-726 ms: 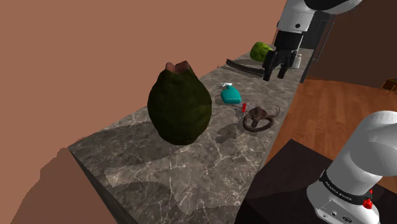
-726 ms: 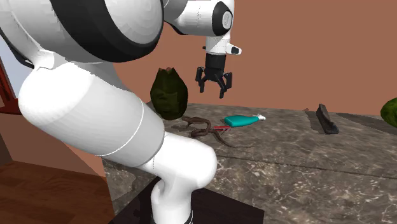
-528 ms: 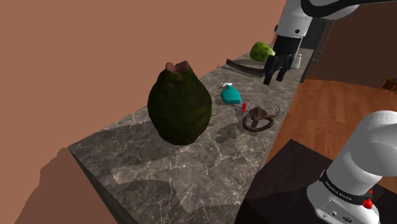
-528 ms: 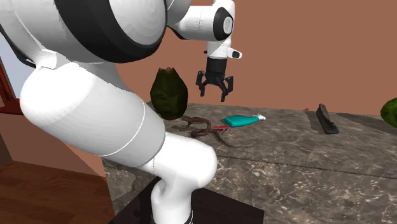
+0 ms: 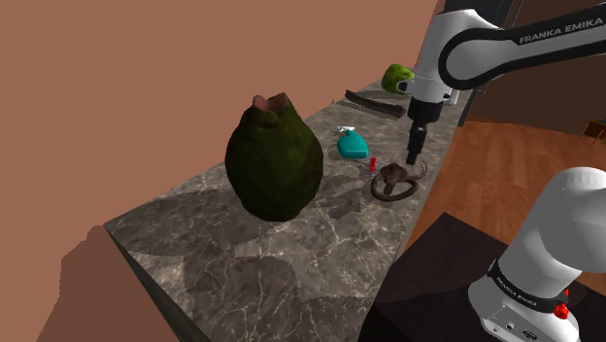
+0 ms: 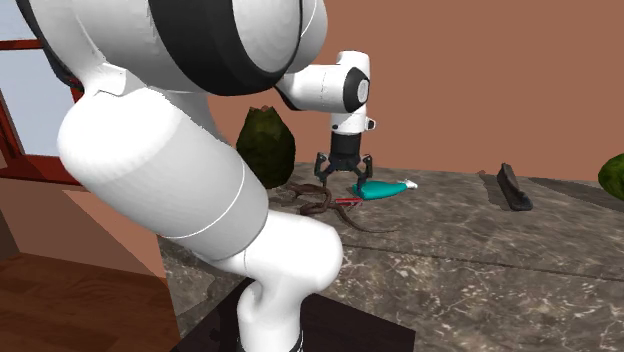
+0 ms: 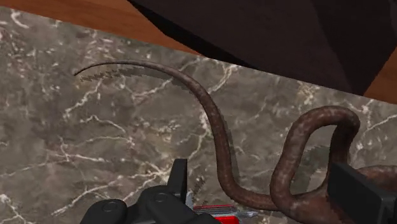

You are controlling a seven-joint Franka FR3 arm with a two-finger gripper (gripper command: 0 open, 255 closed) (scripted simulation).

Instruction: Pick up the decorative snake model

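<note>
the gripper hangs fingers-down just above the grey marbled counter, its two black fingers spread wide and clasping nothing. in the second exterior view the gripper stands right over the coiled end of the snake model, fingertips low beside the coils; i cannot tell whether they touch. in the wrist view the fingers stand well apart, and between them run the snake model's thin curving tail and one raised loop of its brown, mottled body. the thicker coils lie close against the inner side of the other finger.

in the shoulder view the snake model lies near the counter's front edge, at about 3 o'clock from a large dark green pod that stands upright, well apart from it. a teal object lies near the snake at 10 o'clock, and a small red piece sits just beside the coils on that same side. in the wrist view the red piece shows low between the fingers, next to the snake's body. in the second exterior view the teal object lies just beside the gripper at 3 o'clock.

farther along the counter, at 12 o'clock from the snake in the shoulder view, lie a long dark object and a round green thing. the dark stand sits at 5 o'clock from the snake.
</note>
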